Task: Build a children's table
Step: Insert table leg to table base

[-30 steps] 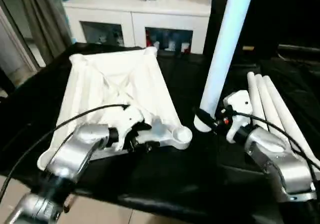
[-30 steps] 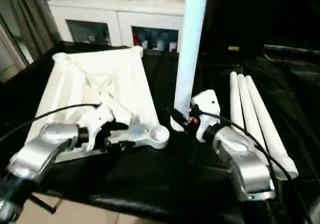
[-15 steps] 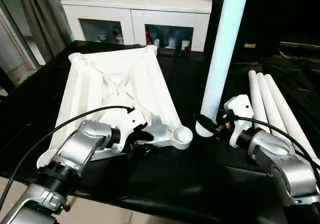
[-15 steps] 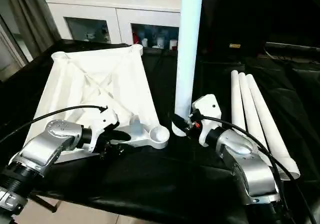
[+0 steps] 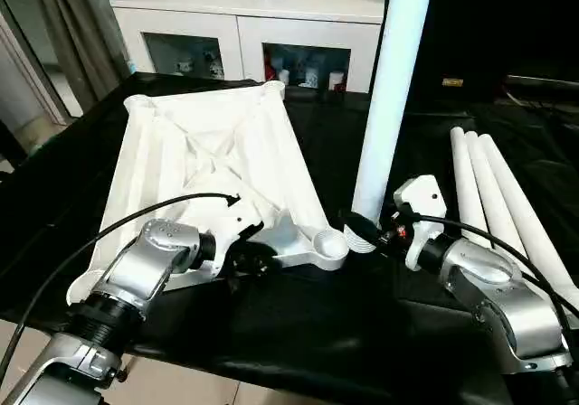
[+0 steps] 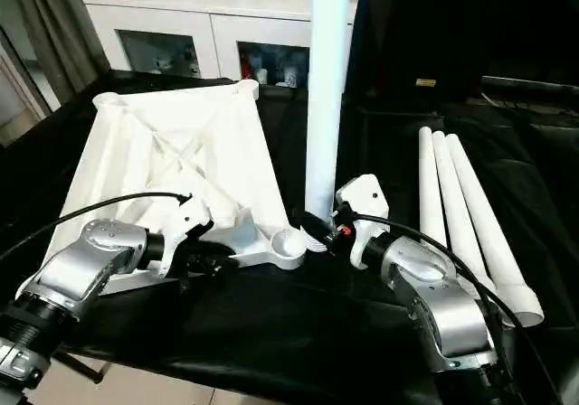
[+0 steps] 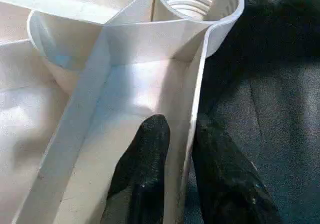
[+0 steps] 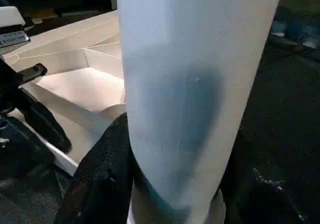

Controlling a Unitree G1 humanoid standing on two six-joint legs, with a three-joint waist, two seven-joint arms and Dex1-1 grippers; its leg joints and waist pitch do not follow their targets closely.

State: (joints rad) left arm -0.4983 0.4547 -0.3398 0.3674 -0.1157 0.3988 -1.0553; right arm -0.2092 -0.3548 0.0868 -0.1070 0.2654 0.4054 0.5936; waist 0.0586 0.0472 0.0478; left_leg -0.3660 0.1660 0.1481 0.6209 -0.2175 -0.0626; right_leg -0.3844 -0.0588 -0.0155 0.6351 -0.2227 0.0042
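Leg (image 5: 387, 107) upright in right claw (image 5: 360, 230)

I see a smooth white plastic tabletop (image 5: 213, 156) and a satin leg (image 5: 391, 89). Matt black cloth covers the table (image 5: 298, 324). My forearms (image 5: 145, 269) look brushed metal.

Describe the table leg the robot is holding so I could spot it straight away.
Start at the black-draped table, where the white tabletop lies underside up. Just to its right, by the near corner socket, the right gripper holds one white leg upright. The three other legs lie flat, side by side, farther right.
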